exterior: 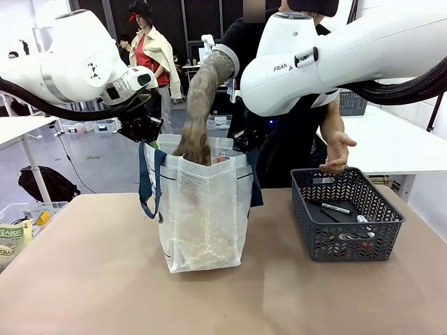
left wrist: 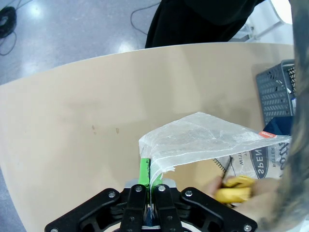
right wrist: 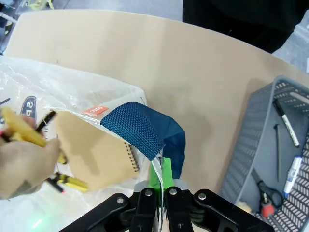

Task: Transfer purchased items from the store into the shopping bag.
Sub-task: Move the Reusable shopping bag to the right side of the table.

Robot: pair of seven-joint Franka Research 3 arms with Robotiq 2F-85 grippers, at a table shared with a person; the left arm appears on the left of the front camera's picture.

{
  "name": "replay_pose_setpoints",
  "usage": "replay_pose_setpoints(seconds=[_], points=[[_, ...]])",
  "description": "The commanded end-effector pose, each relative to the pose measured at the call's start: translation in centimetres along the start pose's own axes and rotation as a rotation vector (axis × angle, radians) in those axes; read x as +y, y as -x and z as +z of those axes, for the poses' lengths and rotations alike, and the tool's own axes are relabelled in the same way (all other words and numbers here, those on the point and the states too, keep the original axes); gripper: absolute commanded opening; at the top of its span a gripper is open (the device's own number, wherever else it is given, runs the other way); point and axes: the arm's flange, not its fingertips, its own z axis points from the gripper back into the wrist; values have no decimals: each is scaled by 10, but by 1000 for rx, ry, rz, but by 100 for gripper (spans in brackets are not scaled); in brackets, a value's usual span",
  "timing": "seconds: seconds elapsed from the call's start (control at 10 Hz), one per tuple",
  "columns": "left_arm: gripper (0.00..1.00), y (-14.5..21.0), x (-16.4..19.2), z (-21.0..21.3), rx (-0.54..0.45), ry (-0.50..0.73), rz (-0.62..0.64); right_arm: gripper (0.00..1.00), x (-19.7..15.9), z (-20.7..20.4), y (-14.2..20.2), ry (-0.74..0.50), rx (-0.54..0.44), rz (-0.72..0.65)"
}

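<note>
We look across a room with a glossy grey floor (exterior: 98, 150) and white side tables (exterior: 391, 139) behind the person. Nearer to us, the tan table (exterior: 84, 279) takes up the lower half of the front view. Its top is matte, with a rounded far edge, and the left wrist view shows a few faint specks on it.

At the table's middle stands the shopping bag (exterior: 202, 209), upright and translucent white, with a navy strap (exterior: 145, 183) hanging down its left side. Well apart from it, to the right, the dark grey basket (exterior: 346, 213) sits flat on the table.

The person's forearm (exterior: 202, 98) goes down into the bag's open mouth. Their free hand (exterior: 339, 150) hovers, palm open, above the basket's far rim.

In its wrist view we see the left gripper (left wrist: 148, 173) with its green pads pressed together on the bag's thin plastic rim. The right gripper (right wrist: 161, 175) is likewise clamped on the opposite rim, just beside where the strap is sewn on.

Inside the bag we make out a brown spiral notebook (right wrist: 96, 150) and the reaching hand (right wrist: 21, 169), which holds a yellow piece (right wrist: 19, 126) and some thin sticks. On the basket's floor lie a black-and-white marker (right wrist: 286, 123), a white pen with a blue cap (right wrist: 292, 174) and a small black-and-red item (right wrist: 268, 200) that we cannot identify.
</note>
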Motion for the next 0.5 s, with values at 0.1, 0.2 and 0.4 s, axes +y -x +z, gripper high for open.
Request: replay_pose_setpoints(seconds=[0.1,0.2,0.4], points=[[0,0,3,5,-2,-4,8,0,-3,1,1,-3,-5,-10],[0,0,3,5,-2,-4,8,0,-3,1,1,-3,-5,-10],[0,0,3,5,-2,-4,8,0,-3,1,1,-3,-5,-10]])
